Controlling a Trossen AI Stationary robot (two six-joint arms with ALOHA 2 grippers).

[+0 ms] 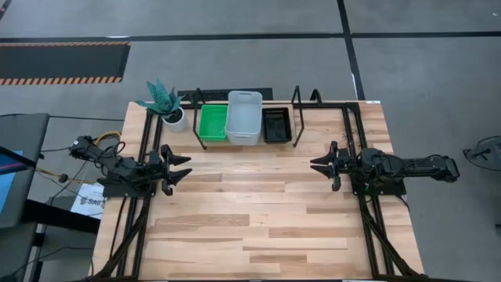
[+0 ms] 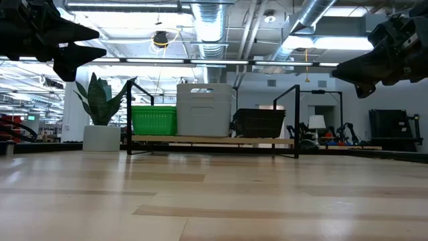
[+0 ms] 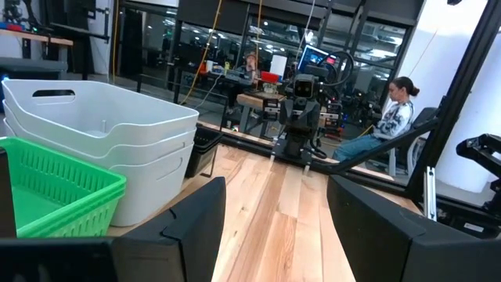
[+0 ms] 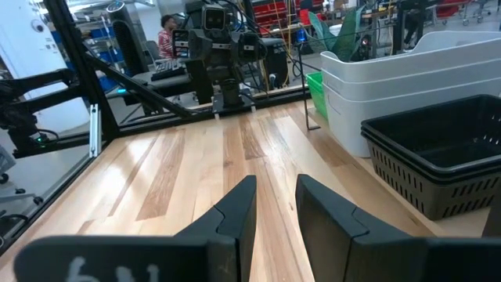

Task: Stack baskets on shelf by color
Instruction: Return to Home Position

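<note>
All 3 stacks sit on the shelf (image 1: 302, 97): green stack (image 1: 212, 123) nearest the left claw (image 1: 178, 166), white stack (image 1: 243, 117) in the middle, black stack (image 1: 276, 125) nearest the right claw (image 1: 322, 165). The 2 claws hang over the table (image 1: 250, 227), fingers apart and empty, tips facing each other. Sorting looks done, so I judge this the homing step. Next, each arm need only draw back. Bare wood lies between the claws. The shelf's end loops and the plant (image 1: 164, 102) beside the left claw are the edges to mind.
</note>
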